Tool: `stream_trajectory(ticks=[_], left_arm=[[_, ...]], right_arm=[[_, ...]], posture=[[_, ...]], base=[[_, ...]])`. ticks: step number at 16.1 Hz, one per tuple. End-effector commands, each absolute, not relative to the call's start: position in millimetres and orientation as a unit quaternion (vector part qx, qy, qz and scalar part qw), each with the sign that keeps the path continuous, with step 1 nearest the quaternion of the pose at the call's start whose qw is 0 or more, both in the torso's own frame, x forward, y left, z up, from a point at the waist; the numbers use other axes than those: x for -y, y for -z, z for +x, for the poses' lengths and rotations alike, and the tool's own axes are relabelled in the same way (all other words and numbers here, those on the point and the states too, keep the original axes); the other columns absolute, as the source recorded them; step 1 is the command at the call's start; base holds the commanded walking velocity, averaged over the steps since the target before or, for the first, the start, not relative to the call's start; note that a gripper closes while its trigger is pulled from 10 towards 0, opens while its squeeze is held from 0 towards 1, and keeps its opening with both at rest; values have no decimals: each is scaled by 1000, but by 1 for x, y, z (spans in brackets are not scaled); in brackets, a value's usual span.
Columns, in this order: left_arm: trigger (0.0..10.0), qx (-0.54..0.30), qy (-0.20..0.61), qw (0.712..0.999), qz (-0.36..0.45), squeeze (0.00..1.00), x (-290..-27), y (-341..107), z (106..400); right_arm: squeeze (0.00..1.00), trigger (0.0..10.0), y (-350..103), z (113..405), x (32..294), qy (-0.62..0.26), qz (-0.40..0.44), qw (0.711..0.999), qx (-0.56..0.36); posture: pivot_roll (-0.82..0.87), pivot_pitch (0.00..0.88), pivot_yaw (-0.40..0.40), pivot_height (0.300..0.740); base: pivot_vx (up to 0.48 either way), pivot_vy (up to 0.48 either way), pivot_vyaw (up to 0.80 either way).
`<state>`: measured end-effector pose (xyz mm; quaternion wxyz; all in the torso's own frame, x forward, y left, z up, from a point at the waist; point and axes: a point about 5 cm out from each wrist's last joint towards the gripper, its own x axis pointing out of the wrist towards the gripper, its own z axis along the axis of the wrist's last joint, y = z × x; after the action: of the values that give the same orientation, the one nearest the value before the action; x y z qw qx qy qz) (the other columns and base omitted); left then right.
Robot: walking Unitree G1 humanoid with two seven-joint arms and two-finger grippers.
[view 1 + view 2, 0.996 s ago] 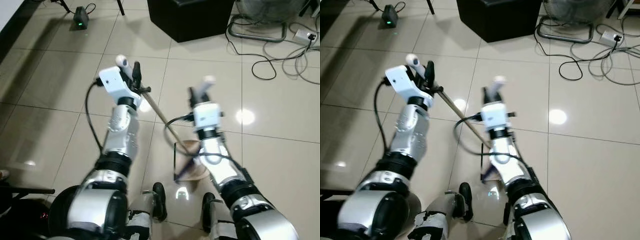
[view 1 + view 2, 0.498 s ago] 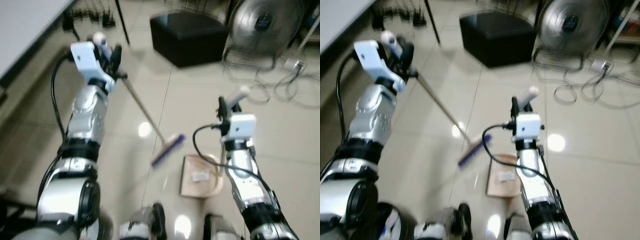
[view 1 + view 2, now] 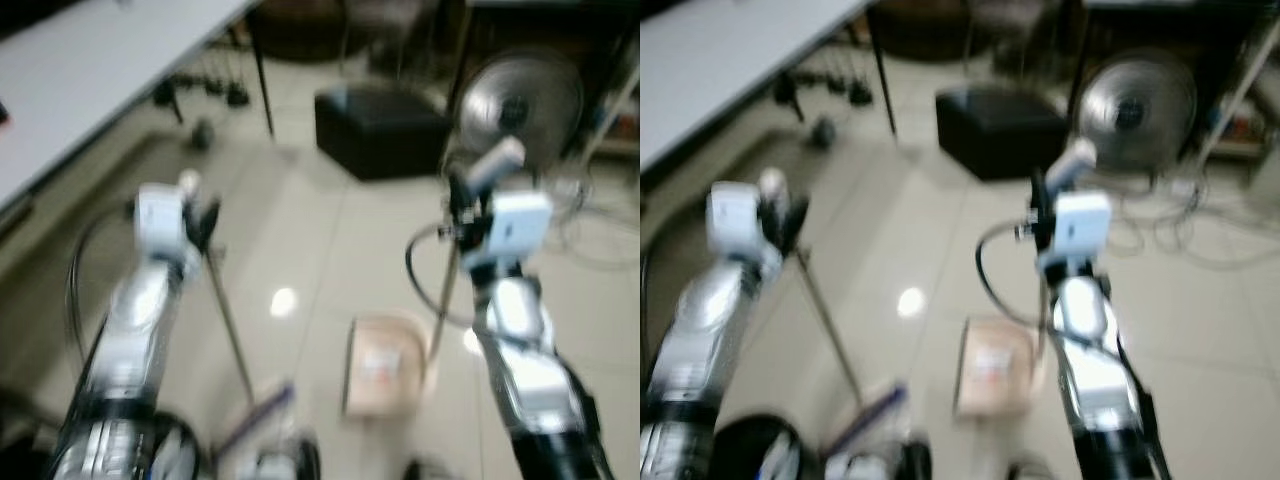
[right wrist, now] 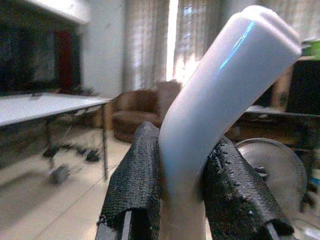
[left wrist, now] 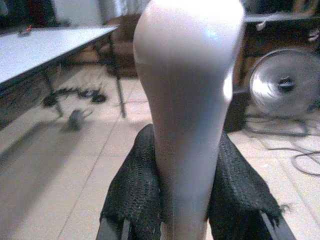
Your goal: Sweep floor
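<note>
Left gripper [image 5: 185,200] clamps broom [image 3: 225,330] handle; right gripper [image 4: 185,195] clamps dustpan [image 3: 385,365] handle, pan resting on floor [image 3: 310,220], already holding sweepings.

Both head views look forward and down from above the arms, blurred, sharing the tiled floor [image 3: 300,250], the black box [image 3: 380,130] and the fan [image 3: 1135,105]. Each wrist view sits very close behind its own claw, facing level across the room; the left one also catches that fan [image 5: 285,85] and a grey surface [image 5: 45,45].
</note>
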<state>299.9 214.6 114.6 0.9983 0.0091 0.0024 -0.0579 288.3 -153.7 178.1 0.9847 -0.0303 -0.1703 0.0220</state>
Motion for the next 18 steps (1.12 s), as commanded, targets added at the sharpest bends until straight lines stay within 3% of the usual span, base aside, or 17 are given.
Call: stream_trajectory(ticks=[1,3,8,18], left_arm=[[10000,36,70,996,29,0,-208,-136,302],[10000,24,69,997,33,0,-203,-128,284],[10000,16,102,994,39,0,-181,-130,272],[10000,-5,109,993,34,0,-177,-130,261]], right_arm=[[0,10000,-196,284,155,-23,-20,981,193],[0,10000,-204,281,164,-3,4,983,183],[0,10000,-220,282,176,11,10,986,166],[0,10000,-240,285,178,-15,1,988,155]], posture=[[-14,0,70,740],[-3,0,64,740],[1,0,59,740],[5,0,51,740]], base=[[0,0,0],[0,0,0],[0,0,0],[0,-254,0]])
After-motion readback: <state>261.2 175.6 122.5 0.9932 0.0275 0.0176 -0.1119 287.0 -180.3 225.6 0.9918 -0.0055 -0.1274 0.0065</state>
